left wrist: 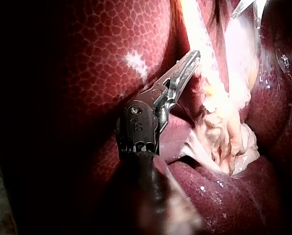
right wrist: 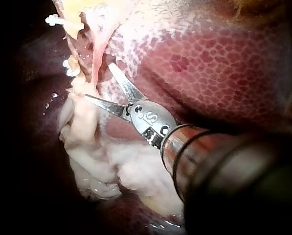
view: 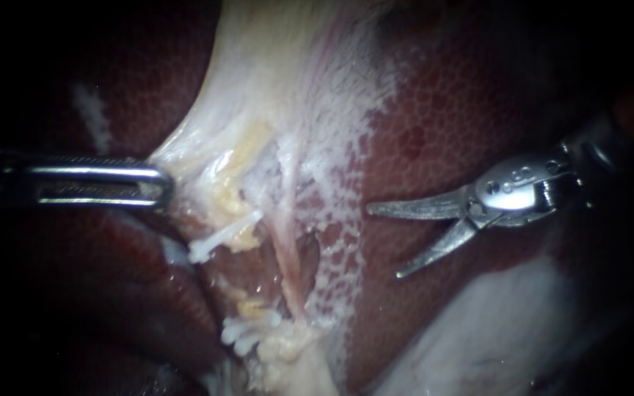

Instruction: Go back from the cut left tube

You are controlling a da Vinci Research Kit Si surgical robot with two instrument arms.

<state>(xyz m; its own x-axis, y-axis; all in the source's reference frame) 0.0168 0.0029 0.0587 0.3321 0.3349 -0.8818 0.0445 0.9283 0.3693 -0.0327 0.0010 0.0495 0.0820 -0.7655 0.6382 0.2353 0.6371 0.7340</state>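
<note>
The liver (view: 442, 125) filled the field, dark red and mottled. Pale tissue (view: 258, 95) ran down its middle from the upper edge. The right instrument (view: 383, 242) lay over bare liver with its two blades spread and nothing between them, their tips pointing at the pale tissue. It stood well apart from the cut left tube (view: 238, 213), whose two stumps were parted by a gap. The left instrument (view: 159, 183) had its jaws pinched on the pale tissue's edge, just beside the upper stump. White clips (view: 218, 240) sat on both stumps.
</note>
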